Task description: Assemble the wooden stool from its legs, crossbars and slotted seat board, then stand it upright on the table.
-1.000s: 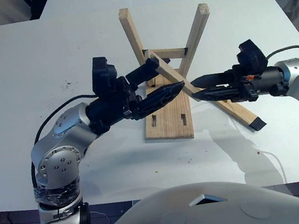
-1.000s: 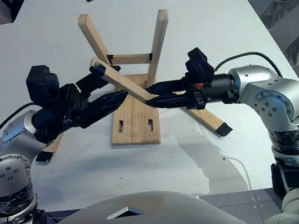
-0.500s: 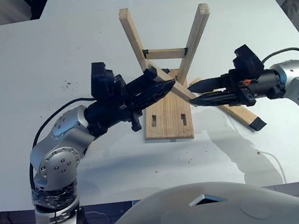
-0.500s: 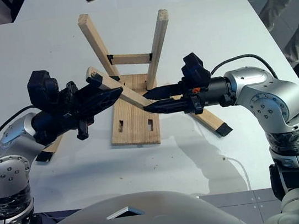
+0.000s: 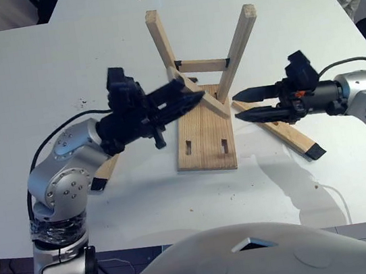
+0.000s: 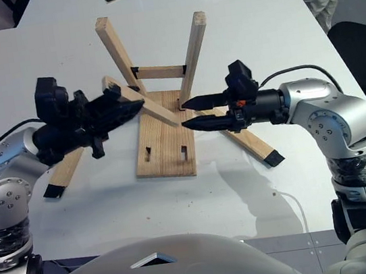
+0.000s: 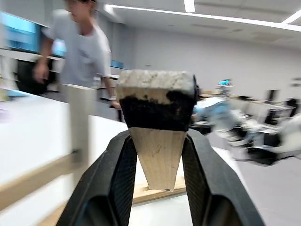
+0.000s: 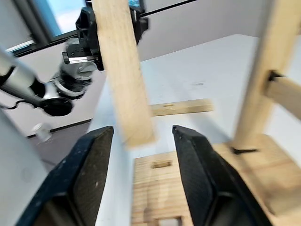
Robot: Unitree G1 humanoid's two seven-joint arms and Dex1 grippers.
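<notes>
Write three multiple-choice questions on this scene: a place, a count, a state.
1. Where is the pale wooden slotted seat board? A) flat on the white table B) on a chair C) on the floor
2. How many square wooden legs does the short wooden crossbar join? A) one B) two C) four
3. The black two-finger right gripper is: A) shut on a leg B) open C) shut on the board
Key: A, it lies flat there; B, one at each end; B, its fingers are spread.
</notes>
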